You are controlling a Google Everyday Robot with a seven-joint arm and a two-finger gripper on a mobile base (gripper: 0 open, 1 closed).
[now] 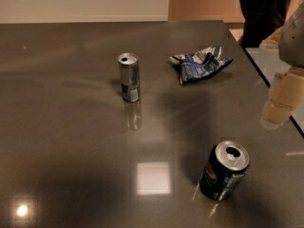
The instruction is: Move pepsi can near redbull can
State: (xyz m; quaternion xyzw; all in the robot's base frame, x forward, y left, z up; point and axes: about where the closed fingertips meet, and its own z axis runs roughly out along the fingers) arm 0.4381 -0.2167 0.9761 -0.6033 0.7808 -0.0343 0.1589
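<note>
Pepsi can (224,171), upright, nearest viewer; gripper (278,110) at rt edge, beyond and right of it, open/closed: can't tell. Redbull can (128,77) well apart, back-left.

a dark, glossy grey table (61,127) is seen, and three things are set on it. the redbull can (129,77) is stood upright towards the far middle, its opened top shown and its reflection cast on the surface just in front. a crumpled blue-and-white bag (199,63) is laid to its right, near the far right corner and apart from it. the pepsi can (224,171) is stood at the near right, well apart from both. the gripper (274,118) is held over the table's right edge, clear of the pepsi can.
</note>
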